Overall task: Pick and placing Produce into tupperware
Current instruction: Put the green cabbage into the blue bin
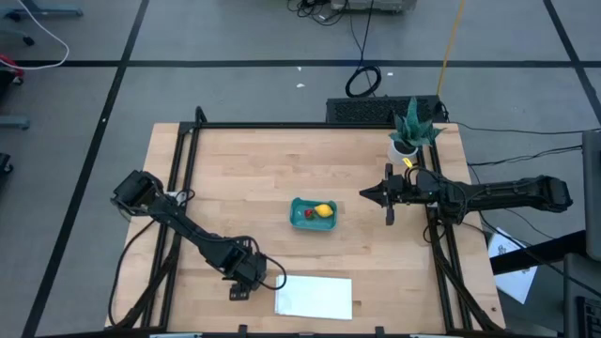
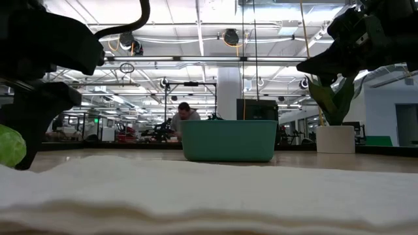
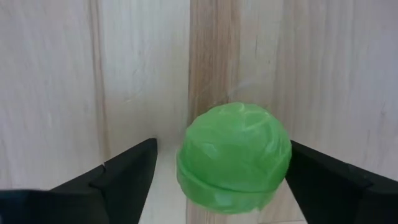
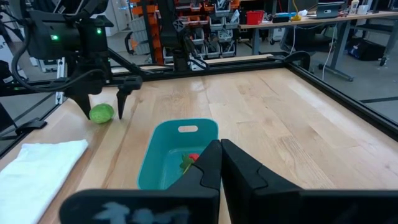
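Note:
The green ball (image 3: 233, 158) rests on the wood near the table's near-left part; it also shows in the right wrist view (image 4: 101, 113) and the low view (image 2: 10, 145). My left gripper (image 3: 222, 149) points down over it, open, one finger on each side. The teal tub (image 1: 313, 214) stands mid-table and holds the yellow lemon (image 1: 323, 210) and the dark red fruit (image 1: 308, 214). My right gripper (image 1: 371, 194) is shut and empty, level above the table just right of the tub. My left gripper stands astride the green ball from above. One finger (image 3: 323, 177) stands right against the ball's side (image 3: 286, 155), and I cannot tell whether it touches. The other finger (image 3: 127, 174) is clear of the ball. The ball rests on the table.
A flat white sheet (image 1: 315, 296) lies at the near edge, just right of my left gripper. A potted plant (image 1: 410, 131) stands at the far right corner. A black frame rail (image 1: 178, 188) runs along the table's sides. Bare wood lies between the ball and the tub.

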Controlling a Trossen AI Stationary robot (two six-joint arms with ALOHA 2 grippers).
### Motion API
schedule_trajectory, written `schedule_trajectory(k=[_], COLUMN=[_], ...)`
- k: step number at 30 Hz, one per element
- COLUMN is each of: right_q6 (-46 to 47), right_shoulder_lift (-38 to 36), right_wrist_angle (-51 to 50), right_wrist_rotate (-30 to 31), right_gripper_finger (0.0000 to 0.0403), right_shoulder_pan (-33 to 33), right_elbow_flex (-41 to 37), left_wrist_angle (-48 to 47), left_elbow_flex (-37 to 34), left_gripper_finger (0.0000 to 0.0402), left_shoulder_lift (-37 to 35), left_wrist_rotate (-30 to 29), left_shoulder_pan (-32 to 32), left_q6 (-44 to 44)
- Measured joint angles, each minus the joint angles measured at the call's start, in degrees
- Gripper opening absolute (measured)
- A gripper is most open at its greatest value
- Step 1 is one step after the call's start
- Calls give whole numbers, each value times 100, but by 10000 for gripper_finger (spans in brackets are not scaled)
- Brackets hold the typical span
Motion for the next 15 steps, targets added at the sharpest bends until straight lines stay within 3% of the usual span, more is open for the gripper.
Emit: schedule_trajectory(k=[10, 15], right_q6=[0, 0], right_shoulder_lift=[1, 0], right_wrist_angle=[0, 0], right_wrist_rotate=[0, 0], right_gripper_finger=[0, 0], right_shoulder_pan=[0, -1], right_elbow_flex=[0, -2], left_wrist_angle=[-16, -57], left_elbow_flex=[-1, -1], left_gripper_finger=[241, 223], left_shoulder_lift=[-4, -45], left_wrist_rotate=[217, 468], left_shoulder_pan=[50, 160], left_q6=[162, 354])
